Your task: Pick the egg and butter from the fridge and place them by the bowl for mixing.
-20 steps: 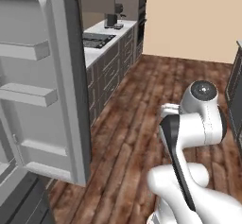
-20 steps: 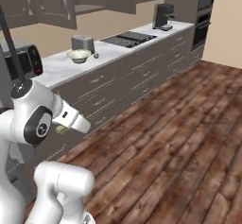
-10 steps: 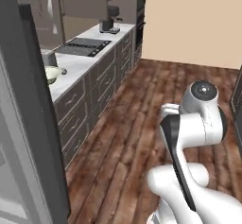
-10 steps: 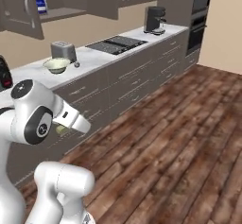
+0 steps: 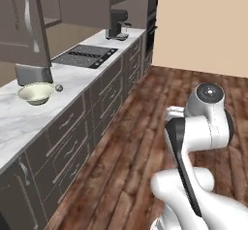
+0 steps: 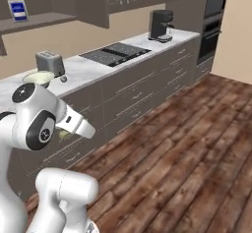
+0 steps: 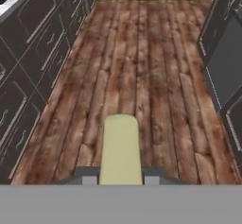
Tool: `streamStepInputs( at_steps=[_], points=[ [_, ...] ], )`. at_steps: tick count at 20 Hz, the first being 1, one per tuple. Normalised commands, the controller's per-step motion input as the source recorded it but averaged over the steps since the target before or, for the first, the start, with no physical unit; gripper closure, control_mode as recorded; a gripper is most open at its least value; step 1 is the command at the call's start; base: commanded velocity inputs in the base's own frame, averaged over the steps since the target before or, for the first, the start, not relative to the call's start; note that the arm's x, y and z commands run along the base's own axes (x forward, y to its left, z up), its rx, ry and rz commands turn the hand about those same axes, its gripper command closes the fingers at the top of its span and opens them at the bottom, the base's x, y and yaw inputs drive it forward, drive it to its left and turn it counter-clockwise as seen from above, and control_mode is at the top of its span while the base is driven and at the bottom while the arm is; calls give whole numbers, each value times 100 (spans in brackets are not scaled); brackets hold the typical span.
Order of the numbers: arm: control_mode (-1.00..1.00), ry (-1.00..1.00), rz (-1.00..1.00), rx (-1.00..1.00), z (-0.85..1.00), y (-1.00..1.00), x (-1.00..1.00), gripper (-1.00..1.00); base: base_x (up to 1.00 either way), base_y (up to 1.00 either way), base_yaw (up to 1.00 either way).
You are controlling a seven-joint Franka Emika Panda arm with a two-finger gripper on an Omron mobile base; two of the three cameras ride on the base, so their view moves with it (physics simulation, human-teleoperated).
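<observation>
Hand view: wooden floor (image 7: 142, 53) ahead and dark cabinet fronts (image 7: 33, 53) to one side. Left base view: long pale marble tabletop (image 5: 72, 86), black cooktop (image 5: 86, 56) set in it, coffee machine (image 5: 117, 24) at the far end, silver toaster (image 5: 33, 73) nearer. Cream-green bowl (image 5: 36, 93) just in front of the toaster, with the egg (image 5: 58, 88) just beside its rim, already set down. Pincer (image 7: 120, 180) clamped narrow on the butter (image 7: 121, 148), pale yellow stick jutting forward between the tips, carried low over the floor and well apart from the bowl. Seen from the right base view, butter (image 6: 64, 134) tucked under the white forearm. Step in hand, judging by this: ferrying the butter toward the bowl, egg part done. Next move calls for raising the arm above tabletop height, reaching to a bare patch beside the bowl, clear of the egg and toaster, lowering, then releasing.
</observation>
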Motion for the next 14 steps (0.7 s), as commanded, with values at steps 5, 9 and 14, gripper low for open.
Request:
streamStepInputs(
  at_steps=[5,9,14],
  points=[
    [100,0,0,0,0,0,0,100,87,0,25],
    [100,0,0,0,0,0,0,100,71,-3,43],
    [100,0,0,0,0,0,0,100,65,-3,50]
  ],
)
